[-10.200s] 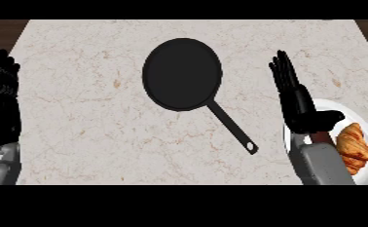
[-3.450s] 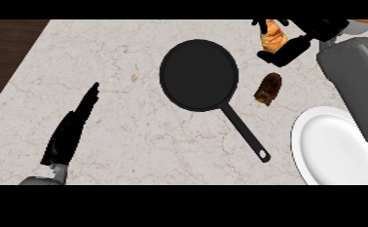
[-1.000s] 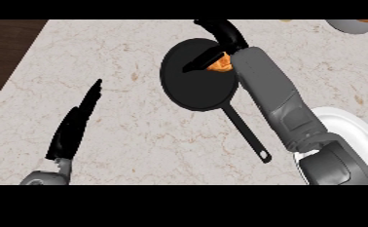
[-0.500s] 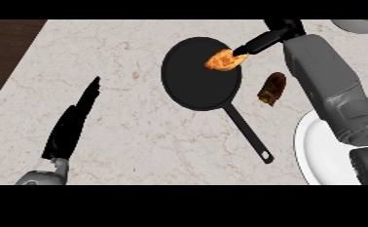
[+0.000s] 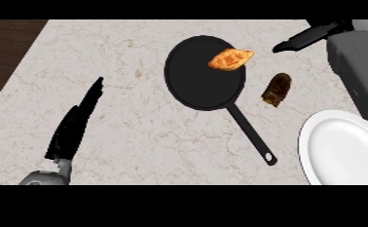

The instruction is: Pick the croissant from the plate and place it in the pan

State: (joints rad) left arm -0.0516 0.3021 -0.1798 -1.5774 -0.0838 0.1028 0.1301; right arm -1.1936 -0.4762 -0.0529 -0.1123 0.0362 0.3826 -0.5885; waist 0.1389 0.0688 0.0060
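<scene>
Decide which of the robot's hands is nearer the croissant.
The right hand: it is just right of the croissant, which lies at the pan's upper right rim. The left hand stays far off, lower left.

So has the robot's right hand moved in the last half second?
Yes. The right hand has drawn back to the right, off the pan's rim, leaving the croissant lying in it.

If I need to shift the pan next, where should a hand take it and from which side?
Take the pan by its handle, the thin bar running from the bowl toward the lower right, ending near the plate. The right hand is nearer; come from above, closing across the bar's width. The croissant sits at the far rim, clear of the handle.
</scene>
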